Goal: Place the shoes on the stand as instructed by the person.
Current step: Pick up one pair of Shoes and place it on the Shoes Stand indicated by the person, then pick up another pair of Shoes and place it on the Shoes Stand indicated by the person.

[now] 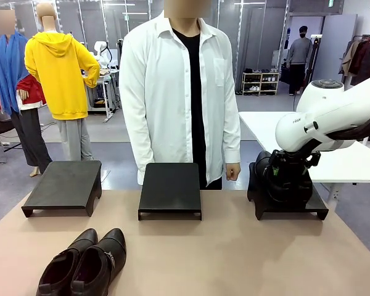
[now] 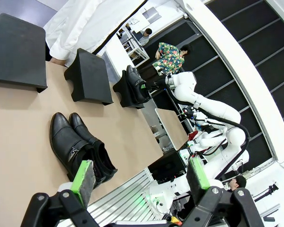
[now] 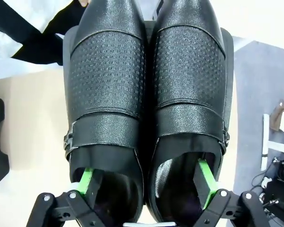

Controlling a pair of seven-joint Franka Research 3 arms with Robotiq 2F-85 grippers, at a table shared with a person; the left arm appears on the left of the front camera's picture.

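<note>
Black leather placed pair [image 3: 106, 85] sits on R stand [image 1: 308, 209], far right of table [image 1: 234, 259]. The 2 shoes are side by side and touching, toes toward the far side. R gripper [image 3: 146, 182] is down at the heel end w/ one green pad in each shoe's opening. Pads are spread wide, each near its shoe's outer side, and the two inner walls between them aren't clamped. I read it as open, gripping nothing.

Loose pair [image 1: 86, 262] lies flat on the table near left, heels toward robot, toes far and angled a bit right, so its long axis runs near-to-far. L gripper [image 2: 139, 177] hangs over the near side, fingers apart w/ nothing between them, i.e. open. In its wrist view the loose pair is just ahead of one pad, heel end closest, toes away. L arm is clearly nearer to it; R arm is well apart at R stand.

Judgement: first pair looks done. Next, R gripper needs to lift clear, then loose pair goes to L stand [image 1: 65, 182] or mid stand [image 1: 170, 185], both bare. Which one depends on the person [image 1: 160, 92], standing far side behind mid stand. Visible hand [image 1: 232, 171] hangs at the side, not pointing; other hand is hidden. The grab prob. needs pads dropped into both openings at the heel end.

Writing: small dark print on R arm's white link, too small to read. No brand or label readable on shoes or stands.
</note>
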